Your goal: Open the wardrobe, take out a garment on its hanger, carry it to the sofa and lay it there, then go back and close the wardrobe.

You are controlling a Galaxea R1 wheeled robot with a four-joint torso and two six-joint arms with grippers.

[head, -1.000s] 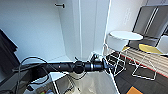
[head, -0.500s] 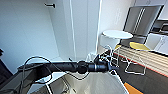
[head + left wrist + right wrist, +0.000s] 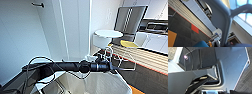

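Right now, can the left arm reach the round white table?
Probably not: the left tool sits short of the round table, a wire chair stands between, and the garment hangs under it.

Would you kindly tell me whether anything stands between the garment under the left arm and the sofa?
Possibly: beyond the left gripper and the hanging garment stand a round white table and a yellow-seated wire chair. Whether they lie on the way to the sofa cannot be told.
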